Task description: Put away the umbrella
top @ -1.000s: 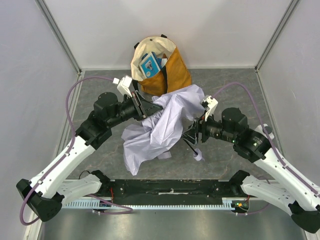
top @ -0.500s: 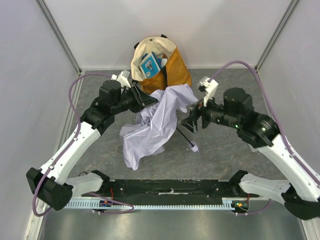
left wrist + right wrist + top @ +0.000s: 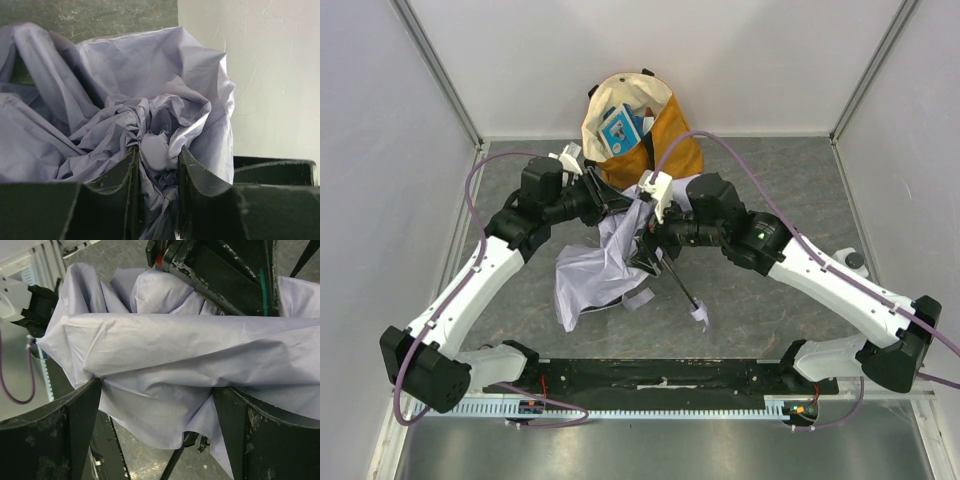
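Note:
The umbrella hangs crumpled from my left gripper above the grey table in front of the tote bag, its pale lavender canopy bunched. Its black shaft points to the near right and ends at the small lavender strap. My left gripper is shut on a wad of canopy fabric at the umbrella's far edge; the fabric fills the gap between its fingers. My right gripper is at the canopy's right side. Its jaws stand wide apart with a fold of fabric between them, not pinched.
The mustard-and-cream tote bag stands open at the back wall, with a blue-and-white item inside, just behind both grippers. White walls enclose the table on the left, back and right. A black rail runs along the near edge.
My right arm has swung left across the table onto the umbrella. The canopy has been gathered narrower and drawn left. The left gripper has shifted slightly toward the bag, still holding fabric.

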